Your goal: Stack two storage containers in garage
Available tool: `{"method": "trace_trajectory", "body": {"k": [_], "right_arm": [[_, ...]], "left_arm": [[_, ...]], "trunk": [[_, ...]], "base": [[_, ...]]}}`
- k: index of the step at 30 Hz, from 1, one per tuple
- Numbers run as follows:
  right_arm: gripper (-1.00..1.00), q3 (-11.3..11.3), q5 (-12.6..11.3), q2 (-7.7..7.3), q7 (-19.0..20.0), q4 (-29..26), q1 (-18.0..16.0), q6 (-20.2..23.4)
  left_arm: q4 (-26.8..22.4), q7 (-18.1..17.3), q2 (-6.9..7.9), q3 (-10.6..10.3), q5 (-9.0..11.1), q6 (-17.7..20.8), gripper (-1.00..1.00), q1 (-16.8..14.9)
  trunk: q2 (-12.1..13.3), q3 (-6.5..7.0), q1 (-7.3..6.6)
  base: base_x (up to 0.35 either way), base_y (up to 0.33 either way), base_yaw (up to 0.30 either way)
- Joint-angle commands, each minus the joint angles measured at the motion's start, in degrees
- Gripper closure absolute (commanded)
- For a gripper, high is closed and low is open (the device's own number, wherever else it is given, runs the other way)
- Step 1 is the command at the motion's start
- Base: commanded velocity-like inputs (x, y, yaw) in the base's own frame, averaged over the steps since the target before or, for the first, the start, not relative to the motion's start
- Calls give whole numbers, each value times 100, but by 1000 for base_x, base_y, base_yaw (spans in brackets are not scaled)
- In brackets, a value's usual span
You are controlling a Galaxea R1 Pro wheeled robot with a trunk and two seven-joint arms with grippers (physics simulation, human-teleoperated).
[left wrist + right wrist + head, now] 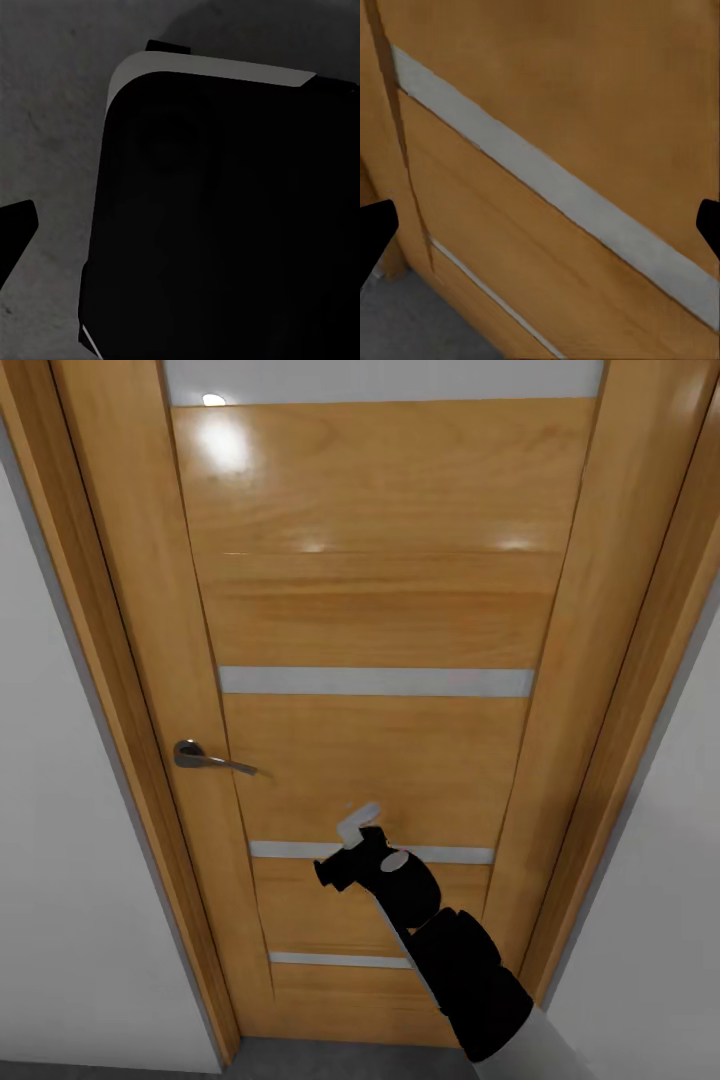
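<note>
Right now I face the closed orange wooden door [380,620]; my right gripper [352,830] is raised just before its lower panels, jaws spread wide and empty in the right wrist view; the lever handle [210,759] lies up and to the left of it. My left jaws hang over the robot's base [225,225] and grey floor [52,112]; I cannot tell their state. No container is in sight.

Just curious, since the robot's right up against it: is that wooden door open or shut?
Shut: the door sits flush within its frame, no gap showing.
</note>
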Motion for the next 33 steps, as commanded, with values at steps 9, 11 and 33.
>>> {"method": "trace_trajectory", "body": {"k": [9,11,33], "right_arm": [[-100,203,70,1,89,404,-611,-1069],[-100,297,87,1,83,894,-867,-1393],[-100,672,1082,1,-356,4576,-1962,-3664]], "left_arm": [[-3,4,-1,4,33,-7,-100,-1],[-3,4,-1,3,33,-7,-100,-1],[-11,-5,21,1,37,-2,-100,-1]], "trunk": [[-3,-6,0],[-3,-6,0],[-3,-6,0]], "base": [[0,0,0],[0,0,0],[41,0,0]]}}
